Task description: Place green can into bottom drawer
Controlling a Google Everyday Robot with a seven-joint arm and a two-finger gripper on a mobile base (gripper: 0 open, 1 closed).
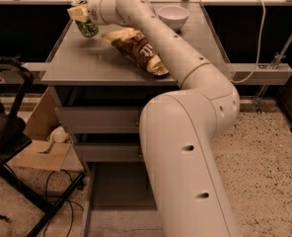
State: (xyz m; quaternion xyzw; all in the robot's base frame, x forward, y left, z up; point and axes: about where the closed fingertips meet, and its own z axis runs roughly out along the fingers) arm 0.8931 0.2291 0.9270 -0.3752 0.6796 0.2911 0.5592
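Speckled stone flooring surrounds a grey metal cabinet whose flat top fills the upper half of the view. A bulky white robot arm rises from the lower right, bends at a thick elbow and reaches diagonally across the top to its far left corner. There the two-finger gripper, with pale yellowish fingers, sits at the upper end of the small cylindrical dark green can. The jaws are closed onto the green can, which leans slightly and hangs just below the wrist, close to the table surface. Whether its base touches the top cannot be told.

Just right of the can lies a crumpled brown and yellow snack bag, partly under the forearm. A round white ceramic bowl stands near the back edge, well apart from the can.

Below the top, two closed grey upper drawers sit one above the other. Under them the long shallow grey metal bottom drawer is pulled out towards the camera, its flat floor showing between a thin left rail and the arm's base.

To the left stand a flat brown cardboard box and a black folding chair frame. A white cable hangs at the right.
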